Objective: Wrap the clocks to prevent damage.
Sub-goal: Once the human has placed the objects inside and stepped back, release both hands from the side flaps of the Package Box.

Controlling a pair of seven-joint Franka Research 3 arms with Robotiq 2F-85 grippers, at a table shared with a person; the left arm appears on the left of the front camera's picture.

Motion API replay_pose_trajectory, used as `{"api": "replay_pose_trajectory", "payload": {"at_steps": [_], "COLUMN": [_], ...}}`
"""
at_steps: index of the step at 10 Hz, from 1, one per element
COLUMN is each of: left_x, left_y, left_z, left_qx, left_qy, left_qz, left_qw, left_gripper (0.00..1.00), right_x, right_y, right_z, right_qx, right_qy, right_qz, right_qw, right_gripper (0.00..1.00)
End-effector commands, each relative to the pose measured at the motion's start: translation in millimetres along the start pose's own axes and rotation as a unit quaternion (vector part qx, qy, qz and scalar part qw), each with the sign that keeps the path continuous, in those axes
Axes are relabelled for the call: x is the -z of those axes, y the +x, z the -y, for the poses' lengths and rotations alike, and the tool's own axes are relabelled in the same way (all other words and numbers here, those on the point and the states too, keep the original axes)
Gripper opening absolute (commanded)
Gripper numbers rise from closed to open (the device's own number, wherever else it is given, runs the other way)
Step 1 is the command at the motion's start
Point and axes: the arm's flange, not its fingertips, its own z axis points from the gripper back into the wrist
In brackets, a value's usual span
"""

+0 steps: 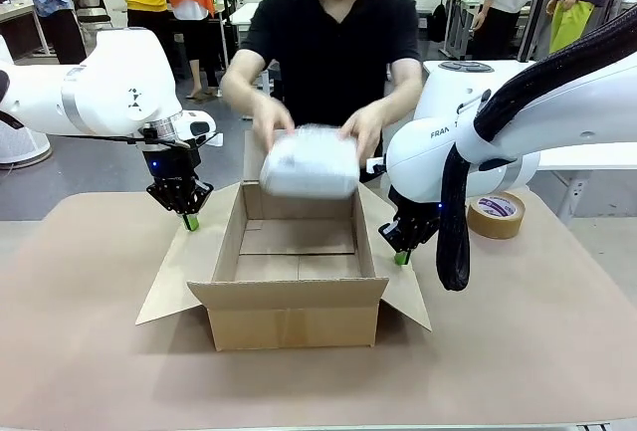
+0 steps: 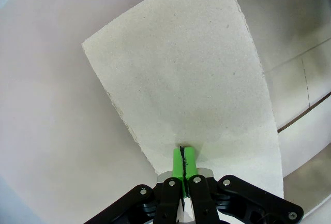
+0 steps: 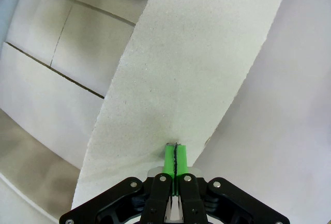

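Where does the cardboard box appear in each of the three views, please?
Front view: cardboard box centre, open, flaps spread.
Left wrist view: its left flap fills the middle, interior at right.
Right wrist view: its right flap mid-picture, interior at left.
Shared landmark: the seamed box floor.

Left of the cardboard box (image 1: 294, 314), the left arm (image 1: 109, 88) is smooth, rounded white, with a small blue light (image 1: 152, 164) above the black left gripper (image 1: 190, 222) and its bright green pads (image 2: 189, 161). Right of the box, the right arm (image 1: 478, 142) shows grey "FRAN" lettering (image 1: 445, 133) and a black ribbed cable sleeve (image 1: 454, 232). Silver screws (image 2: 171, 182) stud the gripper's black links. Behind the box, the person (image 1: 328, 78) wears a black short-sleeved T-shirt (image 1: 343, 43).
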Motion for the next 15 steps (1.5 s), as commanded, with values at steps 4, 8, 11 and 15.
{"api": "replay_pose_trajectory", "payload": {"at_steps": [4,8,11,15], "left_x": [0.5,0.5,0.5,0.5], "left_y": [-0.7,-0.7,-0.7,-0.7], "left_z": [0.2,0.2,0.2,0.2], "left_qx": [0.002,0.002,0.002,0.002], "left_qy": [-0.001,-0.001,-0.001,-0.001], "left_qz": [-0.003,-0.003,-0.003,-0.003], "left_qw": [1.0,1.0,1.0,1.0], "left_gripper": [0.0,0.0,0.0,0.0], "right_x": [1.4,1.4,1.4,1.4], "right_y": [-0.8,-0.8,-0.8,-0.8], "right_z": [-0.4,-0.4,-0.4,-0.4], "right_qx": [0.0,0.0,0.0,0.0], "right_qy": [0.0,0.0,0.0,0.0], "right_qz": [-0.002,-0.002,-0.002,-0.002], "right_qw": [1.0,1.0,1.0,1.0], "right_gripper": [0.01,0.01,0.01,0.01]}}
